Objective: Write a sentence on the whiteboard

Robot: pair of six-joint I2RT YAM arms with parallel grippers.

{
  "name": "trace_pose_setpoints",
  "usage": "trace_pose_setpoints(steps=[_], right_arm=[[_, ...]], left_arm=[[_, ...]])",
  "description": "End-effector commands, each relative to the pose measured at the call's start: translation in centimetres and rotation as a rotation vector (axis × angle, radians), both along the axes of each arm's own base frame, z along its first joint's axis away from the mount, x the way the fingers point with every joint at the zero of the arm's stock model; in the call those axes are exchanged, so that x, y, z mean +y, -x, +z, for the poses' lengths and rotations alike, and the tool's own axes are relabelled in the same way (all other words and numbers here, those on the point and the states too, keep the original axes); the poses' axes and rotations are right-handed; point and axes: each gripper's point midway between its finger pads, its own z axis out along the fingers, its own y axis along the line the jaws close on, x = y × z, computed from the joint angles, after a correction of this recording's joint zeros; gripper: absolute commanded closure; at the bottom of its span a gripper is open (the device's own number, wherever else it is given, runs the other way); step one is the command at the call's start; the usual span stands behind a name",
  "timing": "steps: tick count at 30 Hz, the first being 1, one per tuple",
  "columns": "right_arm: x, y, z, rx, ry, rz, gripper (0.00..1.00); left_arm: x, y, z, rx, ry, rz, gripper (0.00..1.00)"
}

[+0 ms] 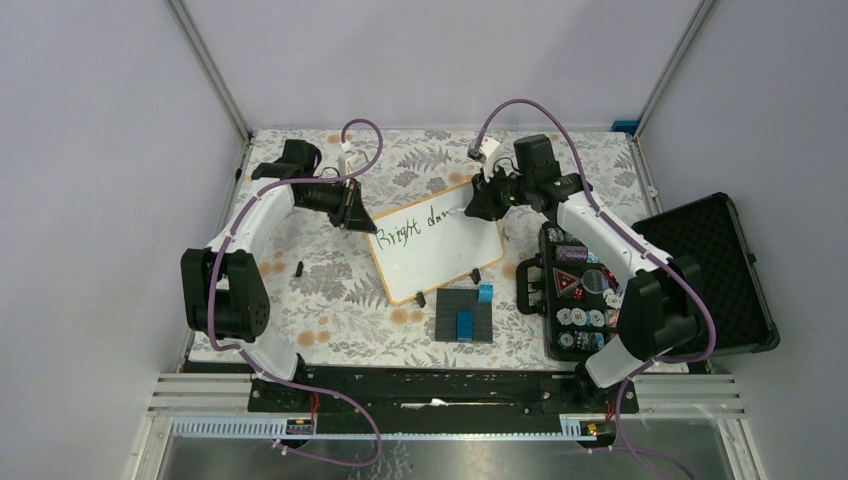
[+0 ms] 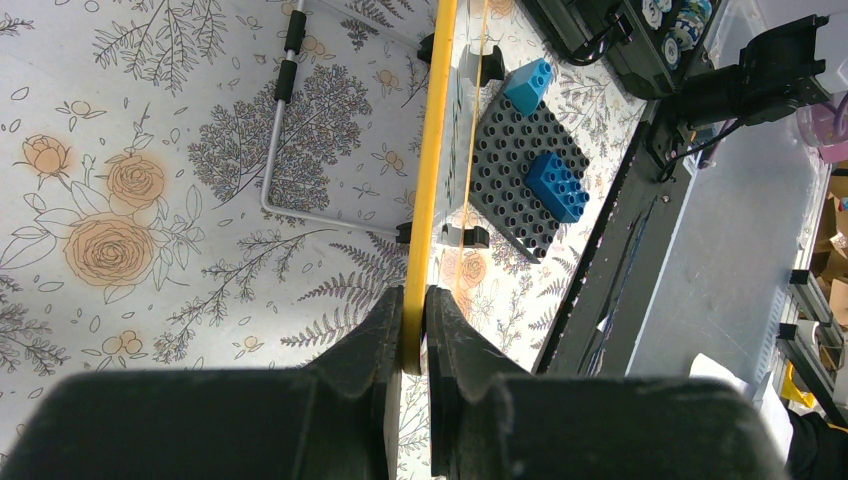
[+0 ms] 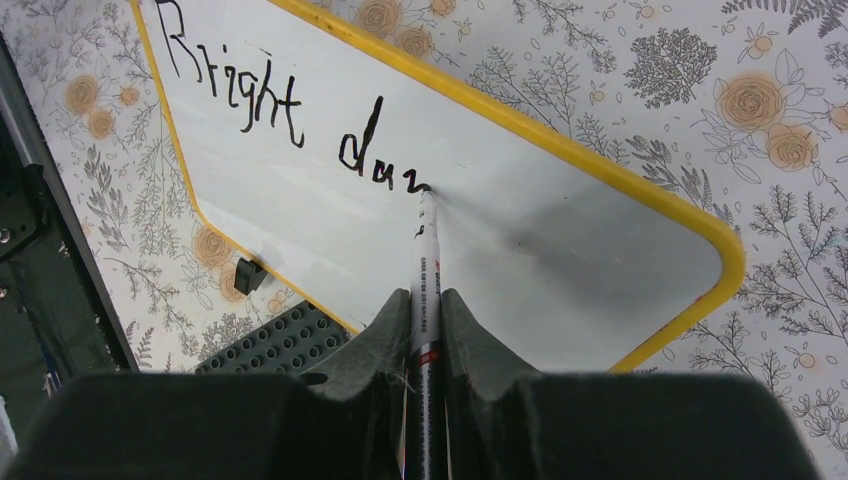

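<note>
The whiteboard (image 1: 435, 250) lies tilted on the floral table, white with a yellow-orange frame. In the left wrist view it shows edge-on (image 2: 428, 160). My left gripper (image 2: 414, 330) is shut on its frame at the far left corner (image 1: 352, 215). My right gripper (image 3: 427, 310) is shut on a white marker (image 3: 426, 262), whose tip touches the board (image 3: 330, 230). The sentence (image 3: 290, 120) reads "Bright da" with a further stroke at the tip, in dark ink; in the top view (image 1: 412, 224) it sits near the board's upper edge. The right gripper (image 1: 482, 200) is at the board's far right edge.
A dark grey brick plate (image 1: 465, 316) with blue bricks (image 1: 467, 322) lies just in front of the board. An open black case of poker chips (image 1: 580, 290) stands at the right. A small black piece (image 1: 300, 268) lies left of the board.
</note>
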Motion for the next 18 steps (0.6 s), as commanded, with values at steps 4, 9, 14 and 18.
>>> trace_pose_setpoints(steps=[4, 9, 14, 18], right_arm=[[-0.4, -1.7, 2.5, -0.084, -0.009, -0.030, 1.00], [-0.3, -1.4, 2.0, -0.065, -0.011, -0.022, 1.00], [-0.5, -0.8, 1.1, -0.048, -0.003, -0.015, 1.00], [-0.6, -0.3, 0.3, -0.032, 0.004, -0.009, 1.00]], left_arm=[[0.2, -0.7, 0.6, -0.100, -0.031, -0.016, 1.00], [0.2, -0.6, 0.5, -0.099, -0.033, -0.016, 1.00], [0.2, -0.7, 0.5, -0.100, -0.035, -0.015, 1.00], [0.2, -0.7, 0.6, -0.102, -0.035, -0.015, 1.00]])
